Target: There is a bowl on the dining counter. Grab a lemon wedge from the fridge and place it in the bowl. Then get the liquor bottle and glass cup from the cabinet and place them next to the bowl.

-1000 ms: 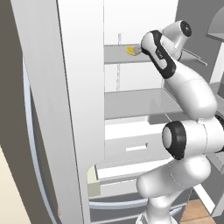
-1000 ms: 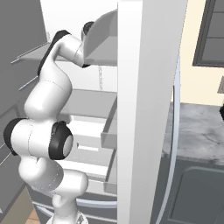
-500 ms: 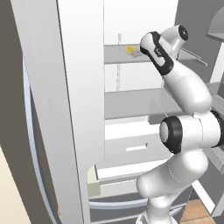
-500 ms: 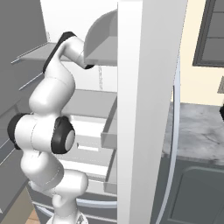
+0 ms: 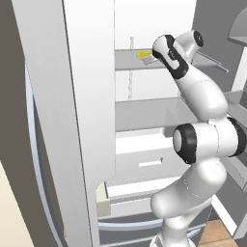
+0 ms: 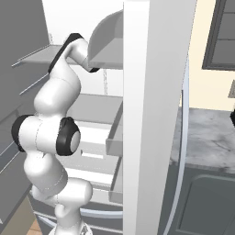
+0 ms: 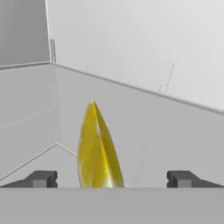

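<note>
A yellow lemon wedge (image 7: pixel 97 151) lies on the upper fridge shelf (image 5: pixel 130 59), seen as a small yellow patch, the wedge (image 5: pixel 143 55), in the left base view. My gripper (image 7: pixel 109 178) is open and reaches into the shelf space, with the wedge standing between its two dark fingertips (image 7: pixel 41 178), nearer the left one; neither tip touches it. The arm's hand (image 5: pixel 166 50) sits right beside the wedge. The bowl, the liquor bottle and the glass cup are out of view.
The open fridge door (image 5: pixel 67 120) stands at the left of the left base view and another door panel (image 6: pixel 153 114) blocks the right base view. Lower shelves and drawers (image 5: pixel 144 161) sit under the arm. A grey counter (image 6: pixel 206 137) lies to the right.
The hand has pushed a little further in along the upper shelf toward the lemon wedge. The jaws stay wide apart.
</note>
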Controlling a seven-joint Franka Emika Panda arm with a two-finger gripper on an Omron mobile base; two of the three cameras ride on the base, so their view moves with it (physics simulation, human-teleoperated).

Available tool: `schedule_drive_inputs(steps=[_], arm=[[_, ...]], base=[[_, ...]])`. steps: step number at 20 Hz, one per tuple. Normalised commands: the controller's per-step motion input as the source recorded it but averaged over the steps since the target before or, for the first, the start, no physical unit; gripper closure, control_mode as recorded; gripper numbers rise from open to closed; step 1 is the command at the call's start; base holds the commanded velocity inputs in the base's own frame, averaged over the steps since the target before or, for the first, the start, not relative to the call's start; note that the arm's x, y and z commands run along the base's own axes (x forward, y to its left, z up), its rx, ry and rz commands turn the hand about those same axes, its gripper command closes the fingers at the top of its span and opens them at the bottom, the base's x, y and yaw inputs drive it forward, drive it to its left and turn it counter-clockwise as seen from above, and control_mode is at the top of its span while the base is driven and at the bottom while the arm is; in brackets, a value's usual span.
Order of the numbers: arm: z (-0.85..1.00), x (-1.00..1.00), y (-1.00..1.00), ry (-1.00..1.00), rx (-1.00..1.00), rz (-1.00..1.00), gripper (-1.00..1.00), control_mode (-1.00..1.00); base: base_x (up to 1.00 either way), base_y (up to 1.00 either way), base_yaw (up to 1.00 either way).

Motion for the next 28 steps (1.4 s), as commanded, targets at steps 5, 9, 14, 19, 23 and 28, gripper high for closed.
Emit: schedule_drive_inputs(steps=[5, 9, 14, 19, 23, 28], arm=[[-0.14, 0.24, 0.23, 0.0, 0.0, 0.08, 1.0, -1.0], [-0.12, 0.15, 0.14, 0.0, 0.0, 0.11, 1.0, -1.0], [-0.04, 0.03, 0.1, 0.03, -0.02, 0.06, 1.0, -1.0], [0.0, -0.05, 0.02, -0.03, -0.01, 0.0, 1.0, -1.0], [0.0, -0.3, 0.06, -0.08, -0.01, 0.0, 1.0, -1.0], [0.0, -0.56, 0.17, -0.15, 0.0, 0.0, 1.0, -1.0]], base=[[0.0, 0.0, 0.0], [0.0, 0.0, 0.0], [0.0, 0.0, 0.0], [0.0, 0.0, 0.0], [0.0, 0.0, 0.0], [0.0, 0.0, 0.0]])
